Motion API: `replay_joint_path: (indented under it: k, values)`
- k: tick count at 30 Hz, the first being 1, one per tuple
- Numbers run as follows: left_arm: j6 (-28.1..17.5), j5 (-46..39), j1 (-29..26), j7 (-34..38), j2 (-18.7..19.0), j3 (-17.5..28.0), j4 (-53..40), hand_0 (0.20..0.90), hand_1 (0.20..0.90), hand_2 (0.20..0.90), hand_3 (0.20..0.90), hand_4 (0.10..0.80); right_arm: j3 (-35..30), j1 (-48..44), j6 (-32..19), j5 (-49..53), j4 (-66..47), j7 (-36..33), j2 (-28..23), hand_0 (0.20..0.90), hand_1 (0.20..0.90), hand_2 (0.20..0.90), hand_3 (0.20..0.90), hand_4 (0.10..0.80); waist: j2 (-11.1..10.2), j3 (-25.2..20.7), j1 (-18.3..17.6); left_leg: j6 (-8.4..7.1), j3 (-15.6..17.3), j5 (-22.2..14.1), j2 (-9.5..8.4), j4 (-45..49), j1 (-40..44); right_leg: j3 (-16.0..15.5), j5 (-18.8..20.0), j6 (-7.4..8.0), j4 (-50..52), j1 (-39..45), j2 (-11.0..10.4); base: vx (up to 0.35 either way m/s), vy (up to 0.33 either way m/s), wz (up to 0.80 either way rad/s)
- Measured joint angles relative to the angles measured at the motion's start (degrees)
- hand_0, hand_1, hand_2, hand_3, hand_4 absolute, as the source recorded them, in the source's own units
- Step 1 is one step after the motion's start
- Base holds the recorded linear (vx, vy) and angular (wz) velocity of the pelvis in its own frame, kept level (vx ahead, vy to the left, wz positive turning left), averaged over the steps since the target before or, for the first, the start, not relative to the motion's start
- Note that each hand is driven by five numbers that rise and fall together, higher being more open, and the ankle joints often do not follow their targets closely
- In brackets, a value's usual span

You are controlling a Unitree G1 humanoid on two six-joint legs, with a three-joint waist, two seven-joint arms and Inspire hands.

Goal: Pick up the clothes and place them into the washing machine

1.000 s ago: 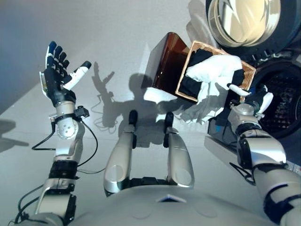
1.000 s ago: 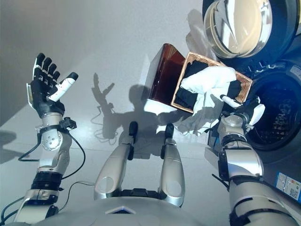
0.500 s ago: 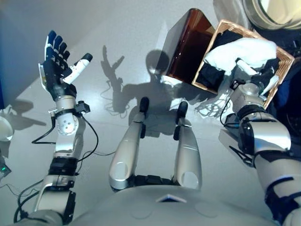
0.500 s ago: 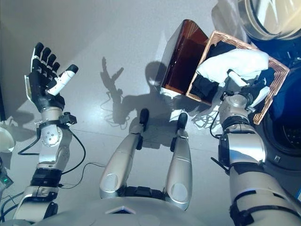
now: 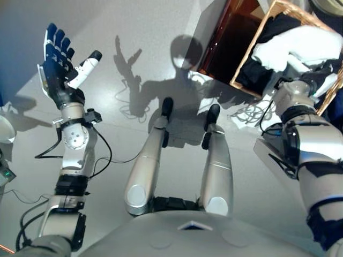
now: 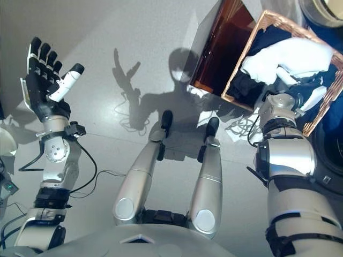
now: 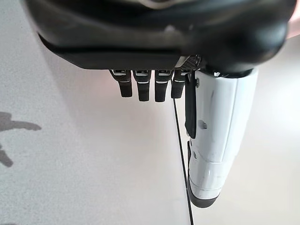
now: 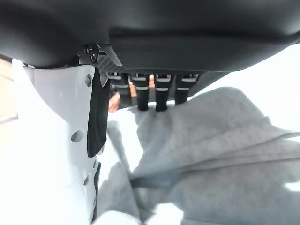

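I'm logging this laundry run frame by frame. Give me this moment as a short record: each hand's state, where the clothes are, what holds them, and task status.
left hand: open, raised in the air on the robot's left, holding nothing
right hand: at the white garment in the basket; fingers extended over the cloth, no closed grasp visible
clothes: white garment lying on top of dark clothing
container: woven basket with a brown liner, to the robot's right front
task status: clothes not yet lifted from the basket

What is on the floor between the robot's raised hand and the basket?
The robot's shadow: in the left eye view the shadow and a brown box lie between the open left hand and the basket.
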Motion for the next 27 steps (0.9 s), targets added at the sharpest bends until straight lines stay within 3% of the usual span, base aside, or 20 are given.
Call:
replay_joint_path:
  k: [1,2,15,23,24,25,27]
  values:
    - [0.00,0.00,0.00,0.15,0.00,0.00,-0.02,0.900,0.900,0.900,0.900,0.800,0.16,-0.34,-0.02,-0.62,-0.05,-0.30,-0.08,0.900,0.900,0.900,0.900,0.800,0.05,-0.03,-0.02,-0.01,-0.04,0.00,0.03,0.42,-0.47,-0.04,0.02,-0.01,0.20,-0.38,0.04,-0.030,-0.016,0.05]
    - [0.04,0.05,0.09,0.22,-0.06,-0.13,-0.03,0.900,0.900,0.900,0.900,0.800,0.21,-0.28,-0.04,-1.47,-0.06,-0.49,-0.05,0.200,0.200,0.200,0.200,0.300,0.06,-0.02,-0.05,-0.05,-0.06,0.03,-0.05,0.62,-0.79,0.01,-0.07,-0.04,0.76,-0.78,-0.03,-0.030,-0.021,0.03]
    - [-0.02,0.46,-0.22,0.89,0.03,0.48,-0.17,0.900,0.900,0.900,0.900,0.800,-0.53,-0.16,-0.51,-1.98,-2.62,-1.56,0.22,0.200,0.200,0.200,0.200,0.300,0.31,-0.16,0.05,-0.07,0.00,0.30,0.10,1.04,-0.85,0.22,0.02,0.09,1.82,-1.32,0.12,0.000,-0.008,0.00]
    - [-0.23,0.43,-0.39,0.71,0.16,0.78,-0.14,0.900,0.900,0.900,0.900,0.800,-1.10,-0.93,-1.36,2.79,-4.97,-0.25,2.85,0.200,0.200,0.200,0.200,0.300,0.93,-0.31,0.02,-0.68,-0.10,0.90,0.81,-2.59,4.31,0.23,0.50,-0.13,-0.78,3.24,0.63,0.020,-0.001,-0.04]
    - [-0.39,0.41,-0.25,0.76,-0.07,1.12,-0.14,0.900,0.900,0.900,0.900,0.800,-1.18,1.60,-2.47,4.01,-8.38,-0.25,2.98,0.200,0.200,0.200,0.200,0.300,0.91,-0.32,-0.54,-0.71,0.00,0.94,0.89,-2.91,4.75,0.34,0.47,-0.18,-1.38,3.53,0.68,0.033,0.009,0.01]
    - [-0.53,0.34,0.44,0.84,-0.55,1.31,-0.28,0.900,0.900,0.900,0.900,0.800,-2.59,9.50,-7.03,4.45,-17.28,1.22,3.61,0.200,0.200,0.200,0.200,0.300,0.90,-0.55,-0.49,-0.78,-0.07,1.05,1.07,-3.68,5.79,0.07,0.56,-0.26,-2.25,4.67,0.69,0.037,0.008,0.00]
    - [-0.46,0.20,1.84,0.78,-1.14,1.31,-0.26,0.900,0.900,0.900,0.900,0.800,-5.05,14.38,-9.11,6.49,-20.17,2.19,6.46,0.200,0.200,0.200,0.200,0.300,0.87,-0.59,-0.35,-0.33,0.01,1.41,1.09,-5.19,8.46,0.01,0.66,-0.17,-3.08,7.02,0.81,0.083,0.009,-0.09]
